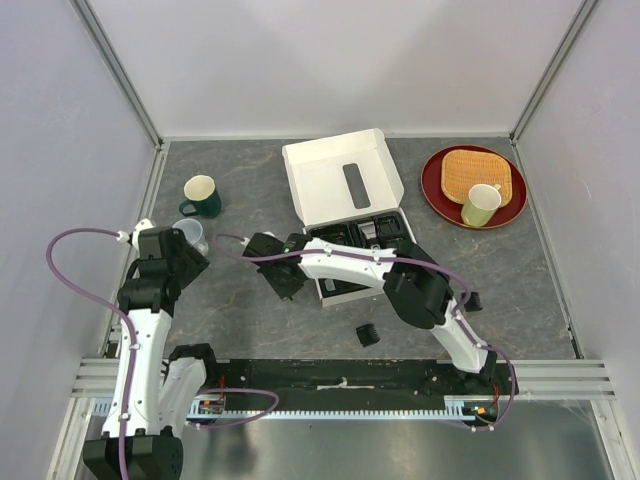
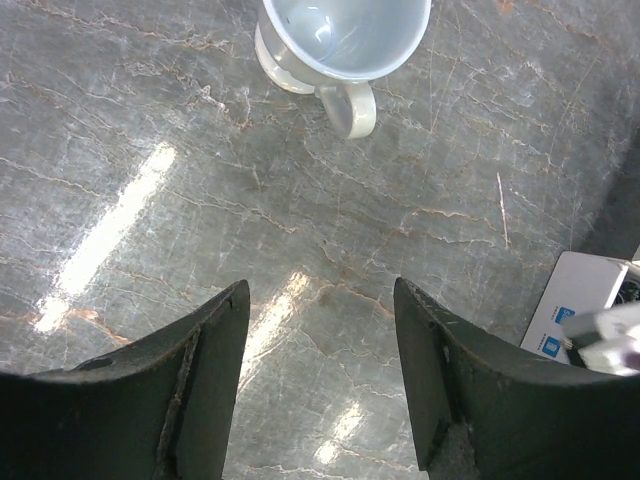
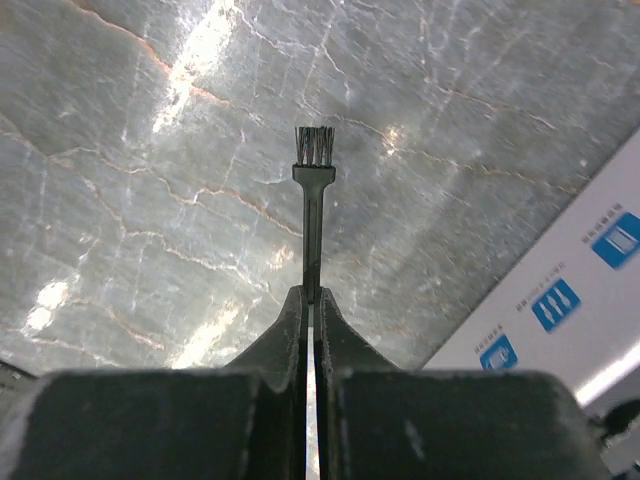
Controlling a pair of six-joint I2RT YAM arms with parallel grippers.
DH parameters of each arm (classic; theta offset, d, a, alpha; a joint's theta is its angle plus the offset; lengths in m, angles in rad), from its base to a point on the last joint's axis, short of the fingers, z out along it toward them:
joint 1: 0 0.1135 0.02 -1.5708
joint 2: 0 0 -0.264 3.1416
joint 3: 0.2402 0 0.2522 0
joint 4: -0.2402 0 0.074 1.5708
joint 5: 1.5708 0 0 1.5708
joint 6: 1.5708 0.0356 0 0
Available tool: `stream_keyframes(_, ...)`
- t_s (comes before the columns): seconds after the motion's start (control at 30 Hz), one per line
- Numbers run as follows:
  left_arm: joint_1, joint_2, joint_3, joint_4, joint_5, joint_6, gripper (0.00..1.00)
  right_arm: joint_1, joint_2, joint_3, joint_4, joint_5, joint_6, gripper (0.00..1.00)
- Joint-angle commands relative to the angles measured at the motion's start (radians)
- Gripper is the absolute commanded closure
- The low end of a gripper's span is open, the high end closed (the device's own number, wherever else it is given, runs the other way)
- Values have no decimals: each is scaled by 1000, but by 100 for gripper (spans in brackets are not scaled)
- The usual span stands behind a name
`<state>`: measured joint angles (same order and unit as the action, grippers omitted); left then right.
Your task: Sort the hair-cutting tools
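Right pincer (image 3: pixel 310 295) is pressed together on the handle of the thin brush (image 3: pixel 313 210). The brush's long axis runs straight out in line with the fingers, bristles at the far end. It hangs over bare worktop (image 1: pixel 240 330), just to the left of the white box (image 1: pixel 340 180).

The box's printed side wall shows at the right edge of the wrist view, so the brush must travel rightward to reach the black tray (image 1: pixel 360 232) inside. The right arm itself lies across the front of the box, which leaves little room above the tray. The worktop left of the box is open.

Left pincer (image 2: pixel 320 300) is spread and holds nothing. It sits well left of the box, over bare worktop with a cup (image 2: pixel 340 40) just ahead of it, and is farther from the tray than the right pincer.

One comb guard (image 1: pixel 369 333) lies loose on the worktop in front of the box. A small dark piece to the right of the box may be another, though it is too small to tell.
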<state>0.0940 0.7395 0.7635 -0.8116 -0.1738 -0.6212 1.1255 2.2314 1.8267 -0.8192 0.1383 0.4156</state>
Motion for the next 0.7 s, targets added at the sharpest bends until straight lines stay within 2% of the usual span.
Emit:
stream_keyframes(0.0, 6, 14, 0, 40, 20, -17, 34, -4, -133, -44, 57, 24, 29, 100)
stream_keyframes(0.23, 6, 44, -1, 51, 60, -2, 34, -3, -216, -64, 75, 15, 52, 100)
stream_keyframes(0.5, 7, 57, -12, 77, 134, 24, 34, -12, -392, -176, 91, 191, 147, 100)
stream_keyframes(0.67, 6, 51, -26, 112, 226, 52, 34, -56, -481, -291, 103, 228, 199, 100)
